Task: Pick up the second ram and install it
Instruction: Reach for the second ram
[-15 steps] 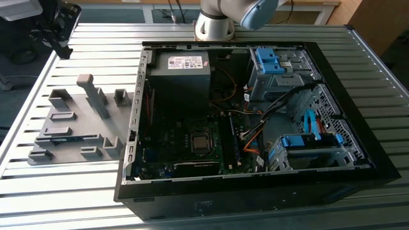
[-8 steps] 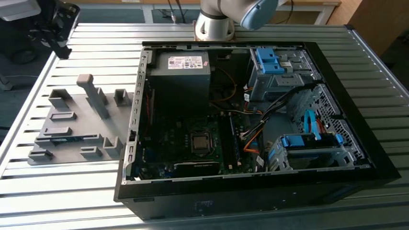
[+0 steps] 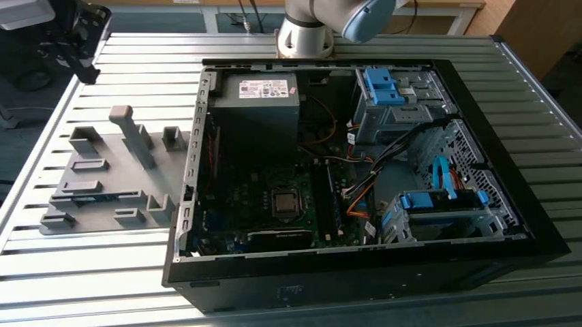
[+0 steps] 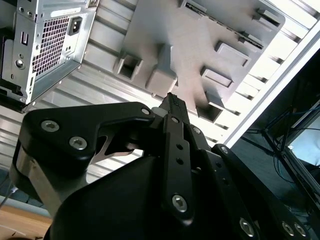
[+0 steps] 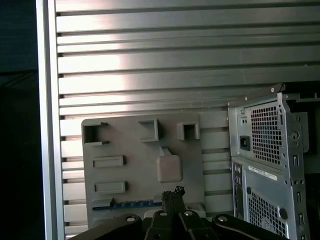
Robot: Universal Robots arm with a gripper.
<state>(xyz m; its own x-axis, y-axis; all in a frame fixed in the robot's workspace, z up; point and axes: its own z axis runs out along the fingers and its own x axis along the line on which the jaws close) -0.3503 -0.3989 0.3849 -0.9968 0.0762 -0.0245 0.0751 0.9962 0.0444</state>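
In the exterior view, the second ram is seen resting in a slot of the grey holder plate, beside the open computer case; the print on the white label on the power supply cannot be made out. In the second wrist view, the gripper is held above that plate, closed together on nothing. In the first wrist view, the second ram is found below and slightly aside of the fingertips, and its long axis is judged to run along the line on which they part.
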